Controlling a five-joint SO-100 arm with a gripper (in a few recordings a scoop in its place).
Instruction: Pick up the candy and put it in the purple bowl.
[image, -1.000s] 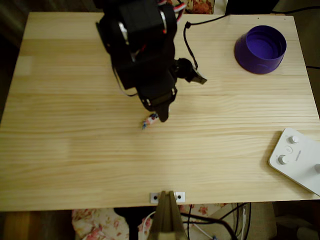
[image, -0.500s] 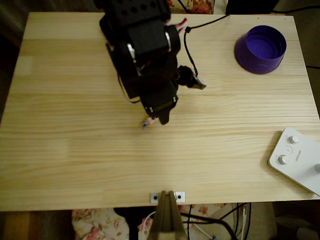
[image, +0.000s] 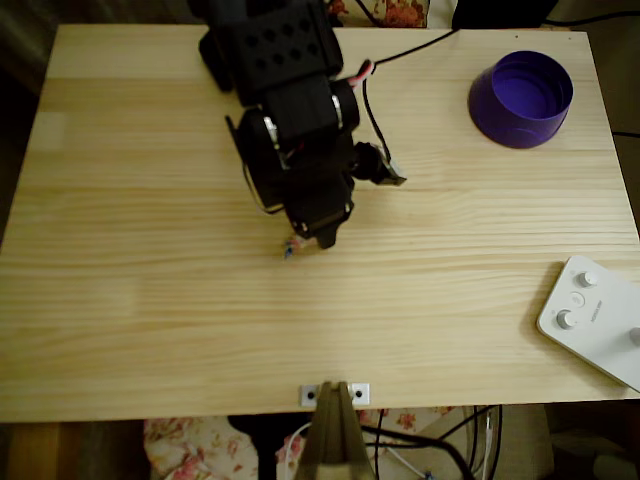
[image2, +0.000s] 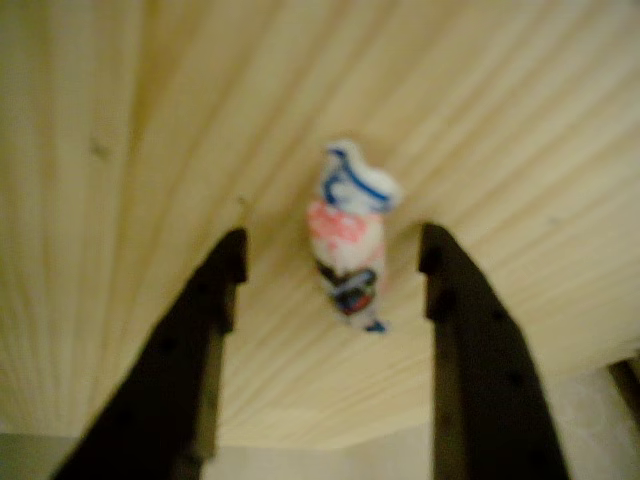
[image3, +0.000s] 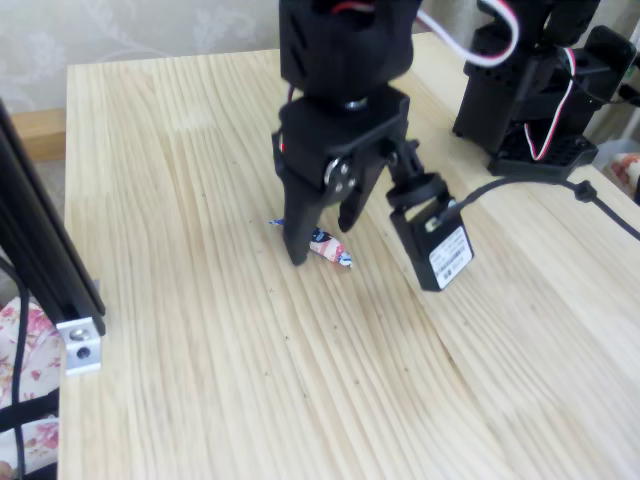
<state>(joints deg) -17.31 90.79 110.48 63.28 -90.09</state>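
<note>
My jaws (image2: 330, 262) stand wide, one finger on each side of the candy (image2: 350, 236), which lies flat on the worktop (image: 150, 300) between them, not yet gripped. In the wrist view it sits a touch nearer the right finger, so I judge a small shift that way would centre it before I close. It lies roughly along the fingers, so they would meet its long sides; good for a sweet this thin. I would go down until the tips almost touch the wood, then close slowly, since a slick wrapper can squirt out or get nudged aside by whichever finger lands first. In the fixed view the candy (image3: 330, 249) lies just beside the near fingertip.

The bowl (image: 521, 98) stands well away from the candy, toward the far right corner in the overhead view, with bare wood between. A white device (image: 595, 318) sits right of the candy at the near edge, off the direct line. My black cable (image: 375, 90) trails between the arm and the bowl; I judge it could snag.
</note>
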